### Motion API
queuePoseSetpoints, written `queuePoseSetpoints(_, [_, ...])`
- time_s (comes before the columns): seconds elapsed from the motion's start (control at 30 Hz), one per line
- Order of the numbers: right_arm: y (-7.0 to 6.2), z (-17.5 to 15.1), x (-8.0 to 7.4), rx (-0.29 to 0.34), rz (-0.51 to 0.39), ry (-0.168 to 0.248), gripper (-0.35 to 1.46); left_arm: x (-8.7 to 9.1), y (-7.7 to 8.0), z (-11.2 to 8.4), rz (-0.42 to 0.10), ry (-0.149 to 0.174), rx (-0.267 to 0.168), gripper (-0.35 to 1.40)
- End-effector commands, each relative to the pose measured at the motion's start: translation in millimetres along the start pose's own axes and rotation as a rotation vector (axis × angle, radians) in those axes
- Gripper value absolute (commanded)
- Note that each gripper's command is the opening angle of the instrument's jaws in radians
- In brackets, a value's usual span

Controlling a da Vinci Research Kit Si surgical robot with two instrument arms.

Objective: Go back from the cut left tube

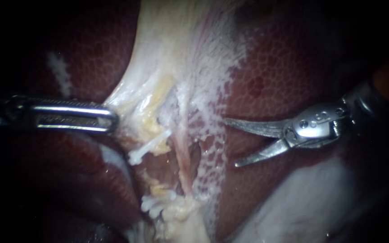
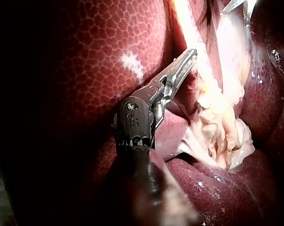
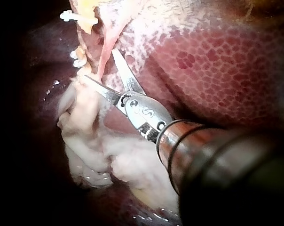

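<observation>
Right instrument (image 1: 229, 142): jaws open, holding nothing. Cut left tube (image 1: 154, 144) lies ahead of its tips, apart; retract back along the shaft

The tissue band (image 1: 167, 58) runs down the centre, on the liver (image 1: 271, 76). The left instrument (image 1: 109, 118) enters from the left, its tip gripping the band's left edge. Several clips (image 1: 148, 150) lie below that tip. The right instrument (image 1: 231, 143), blades apart, lies right of the band, clear of it.
</observation>
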Motion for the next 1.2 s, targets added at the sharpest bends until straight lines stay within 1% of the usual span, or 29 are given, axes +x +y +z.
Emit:
queuePoseSetpoints(0.03, [0.1,-0.1,0.0,-0.004,-0.005,-0.001,1.43,0.0,0.0,0.0,0.000,0.000,-0.001,-0.35])
queuePoseSetpoints(0.2, [0.8,-1.3,0.3,-0.017,-0.039,-0.009,1.43,0.0,0.1,0.0,0.000,0.000,-0.001,-0.35])
queuePoseSetpoints(0.3, [1.0,-1.8,0.5,-0.020,-0.042,-0.011,1.43,0.0,0.1,0.0,0.000,0.000,-0.001,-0.35])
queuePoseSetpoints(0.63, [1.0,-1.7,0.6,-0.024,-0.042,-0.012,1.43,0.3,0.3,0.1,0.001,0.000,-0.002,-0.35])
queuePoseSetpoints(0.8, [0.9,-1.7,0.5,-0.024,-0.042,-0.013,1.43,1.5,0.9,0.9,0.008,-0.004,-0.006,-0.35])
queuePoseSetpoints(0.83, [0.9,-1.7,0.4,-0.026,-0.042,-0.010,1.43,1.8,1.1,1.2,0.016,-0.004,-0.007,-0.35])
queuePoseSetpoints(0.97, [0.9,-1.7,0.3,-0.026,-0.043,-0.010,1.43,3.1,2.0,2.2,0.011,0.009,-0.018,-0.35])
queuePoseSetpoints(1.1, [0.9,-1.7,0.3,-0.026,-0.043,-0.010,1.43,4.3,2.9,3.3,0.006,0.019,-0.017,-0.35])
queuePoseSetpoints(1.2, [0.9,-1.8,0.3,-0.026,-0.043,-0.010,1.43,4.8,3.3,4.1,0.003,0.022,-0.013,-0.35])
